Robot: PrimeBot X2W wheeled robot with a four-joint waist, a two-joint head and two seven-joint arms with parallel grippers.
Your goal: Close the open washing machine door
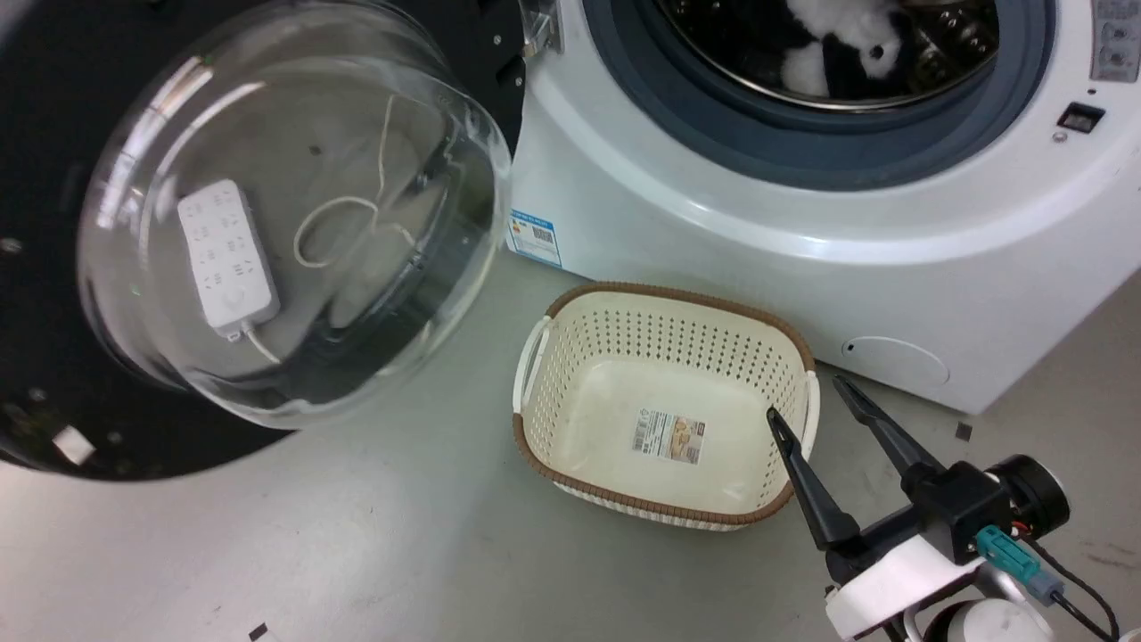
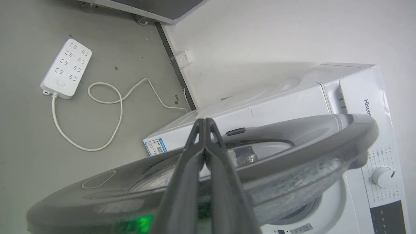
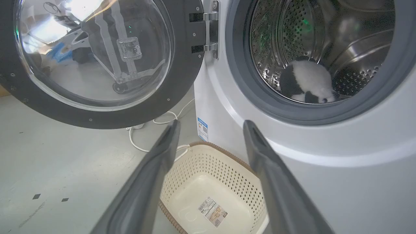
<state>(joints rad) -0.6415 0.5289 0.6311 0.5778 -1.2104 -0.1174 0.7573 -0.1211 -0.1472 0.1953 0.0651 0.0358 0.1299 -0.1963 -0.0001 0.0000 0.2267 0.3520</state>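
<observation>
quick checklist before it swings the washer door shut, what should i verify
1. Load: plush toy wholly inside the drum of the washing machine, off the gasket: ok.
2. Target: washing machine door hangs wide open: ok.
3. Pusher: left gripper shut: ok.
4. Contact of left gripper with the door: cannot tell.
5. Clearance: right gripper, open near the basket, outside the door's swing: cannot tell.
</observation>
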